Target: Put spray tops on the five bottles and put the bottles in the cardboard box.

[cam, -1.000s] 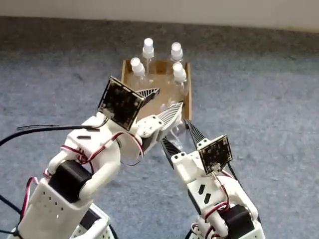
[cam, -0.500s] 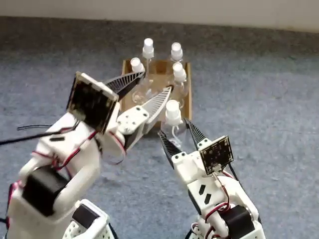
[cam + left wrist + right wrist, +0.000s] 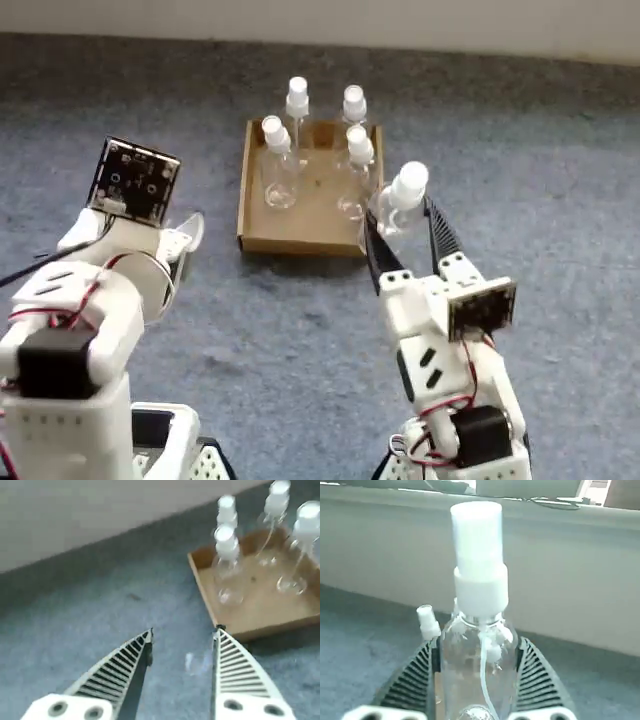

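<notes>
Both fingers (image 3: 420, 677) of the right gripper (image 3: 399, 213) were clamped on the sides of a clear bottle (image 3: 388, 222). They held it off the carpet (image 3: 560, 200) with its white spray top (image 3: 409, 183) uppermost. In the right wrist view a thin dip tube ran down inside the held bottle. The bottle hung at the corner of the cardboard box (image 3: 300, 243) closest to the right arm, though whether it was over the rim or just outside it could not be told.

Just beside it, inside the box, stood a capped front bottle (image 3: 356, 170), the closest thing in its way. A second front bottle (image 3: 278, 172) stood by the opposite wall, and bare cardboard showed between the two. One rear bottle (image 3: 297, 100) and another rear bottle (image 3: 354, 103) stood at the far wall, each capped in white.

The left gripper (image 3: 184, 642) hung with its fingers spread apart and nothing between them. It was above the grey carpet, short of the box's near corner on that arm's side and well apart from the held bottle.
</notes>
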Controlling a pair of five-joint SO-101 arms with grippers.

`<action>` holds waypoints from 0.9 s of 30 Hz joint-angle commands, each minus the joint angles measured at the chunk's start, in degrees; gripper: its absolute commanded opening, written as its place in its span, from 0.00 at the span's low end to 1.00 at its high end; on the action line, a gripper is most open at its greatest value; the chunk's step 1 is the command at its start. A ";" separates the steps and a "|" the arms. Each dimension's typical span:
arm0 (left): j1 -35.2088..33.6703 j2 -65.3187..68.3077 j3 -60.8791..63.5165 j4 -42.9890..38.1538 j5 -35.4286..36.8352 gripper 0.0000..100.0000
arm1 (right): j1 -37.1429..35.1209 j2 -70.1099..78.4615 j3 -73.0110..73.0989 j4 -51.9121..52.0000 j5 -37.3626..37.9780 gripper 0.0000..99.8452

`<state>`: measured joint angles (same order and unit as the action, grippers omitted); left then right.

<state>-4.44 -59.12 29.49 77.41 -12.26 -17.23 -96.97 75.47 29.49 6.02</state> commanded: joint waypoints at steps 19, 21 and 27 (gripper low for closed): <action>-2.15 -0.48 28.53 -18.55 4.92 0.18 | -0.66 38.64 4.53 -39.96 -4.75 0.00; -2.15 -0.48 28.53 -18.55 4.92 0.18 | -0.66 40.48 4.62 -41.19 -4.75 0.00; -2.15 -0.48 28.62 -18.55 4.92 0.18 | -0.75 45.76 4.62 -47.78 -4.75 0.00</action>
<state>-5.93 -59.03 58.42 60.00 -7.96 -17.49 -52.84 80.84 -15.08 1.19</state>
